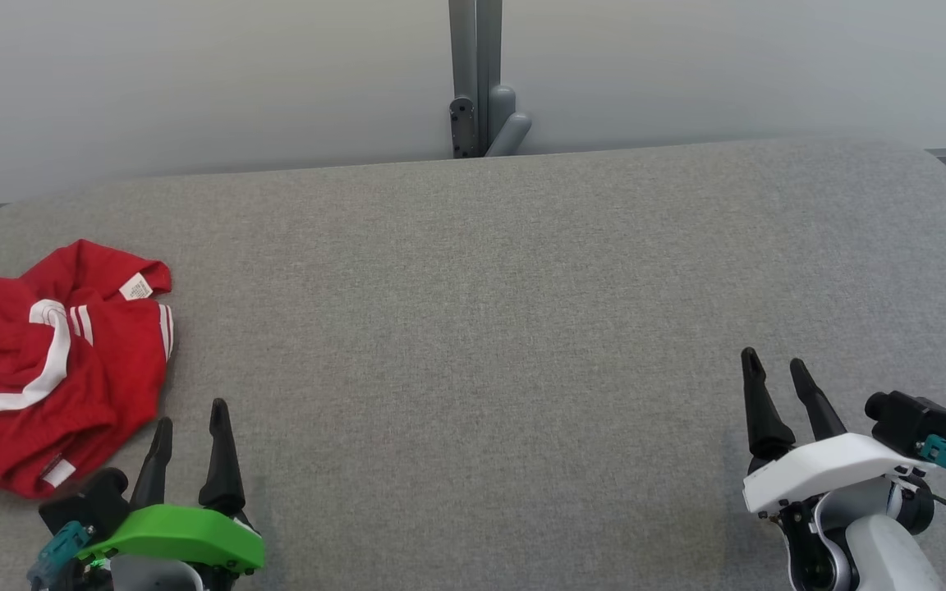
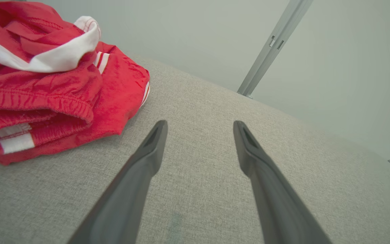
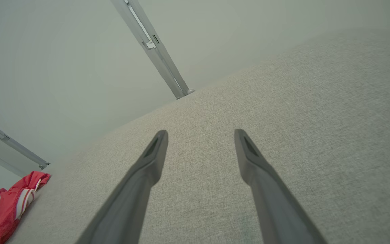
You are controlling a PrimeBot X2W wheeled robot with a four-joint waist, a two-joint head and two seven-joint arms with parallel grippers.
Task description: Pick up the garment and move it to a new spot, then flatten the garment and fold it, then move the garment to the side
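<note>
Red garment (image 1: 112,361) bunched nr L gripper (image 1: 190,413) (jaws apart).

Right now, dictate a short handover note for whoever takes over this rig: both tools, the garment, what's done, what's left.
Left tool: open, empty, just right of the red garment, not touching it.
Right tool: open, empty, over bare cloth on the right side.
Garment: crumpled heap at the left end of the grey padded surface, white trim and a label showing.
Done: nothing yet; garment not picked up.
Left: pick it up, move it to a new spot, flatten, fold, move it aside.
</note>
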